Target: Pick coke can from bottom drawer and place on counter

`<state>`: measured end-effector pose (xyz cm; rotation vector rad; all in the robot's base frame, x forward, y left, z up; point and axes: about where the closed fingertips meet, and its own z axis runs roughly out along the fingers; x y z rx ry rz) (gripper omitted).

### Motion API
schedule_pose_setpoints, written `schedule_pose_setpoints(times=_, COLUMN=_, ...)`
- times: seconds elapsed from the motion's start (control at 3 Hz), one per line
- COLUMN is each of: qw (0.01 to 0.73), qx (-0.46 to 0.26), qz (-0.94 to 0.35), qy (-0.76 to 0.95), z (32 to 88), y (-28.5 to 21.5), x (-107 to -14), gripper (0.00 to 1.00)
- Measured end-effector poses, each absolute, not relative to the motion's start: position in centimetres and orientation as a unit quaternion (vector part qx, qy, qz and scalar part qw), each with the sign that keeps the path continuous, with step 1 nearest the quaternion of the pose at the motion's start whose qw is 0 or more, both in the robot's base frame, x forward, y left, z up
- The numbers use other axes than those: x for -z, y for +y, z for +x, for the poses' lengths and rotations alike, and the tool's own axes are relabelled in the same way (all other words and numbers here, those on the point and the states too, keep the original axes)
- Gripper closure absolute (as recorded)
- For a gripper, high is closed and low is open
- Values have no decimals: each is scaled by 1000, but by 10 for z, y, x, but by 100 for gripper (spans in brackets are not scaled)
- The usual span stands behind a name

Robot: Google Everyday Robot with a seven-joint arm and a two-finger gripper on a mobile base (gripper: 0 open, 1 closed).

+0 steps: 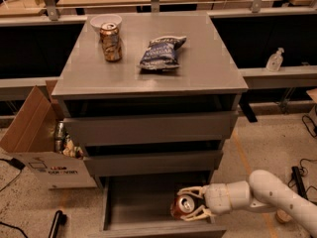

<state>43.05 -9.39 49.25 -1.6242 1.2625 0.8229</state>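
Observation:
The coke can (182,205), red with a silver top and pull tab, lies tilted inside the open bottom drawer (130,211), its top facing the camera. My gripper (189,203) reaches in from the right on a white arm, its pale fingers (192,191) above and below the can, shut on it. The can sits at the drawer's right front part. The counter (208,66) is the grey top of the cabinet, well above the gripper.
On the counter stand a gold-brown can (111,42), a white bowl (105,21) behind it and a dark blue chip bag (161,51). An open cardboard box (39,145) with several items sits left of the cabinet. Cables (299,172) lie on the floor at right.

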Motion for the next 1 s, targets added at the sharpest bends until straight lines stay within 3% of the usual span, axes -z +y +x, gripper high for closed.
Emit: schedule_pose_setpoints(times=1.0, qw=329, qx=-331, qz=-707, qy=531, z=418, y=-143, x=-719, gripper=100)
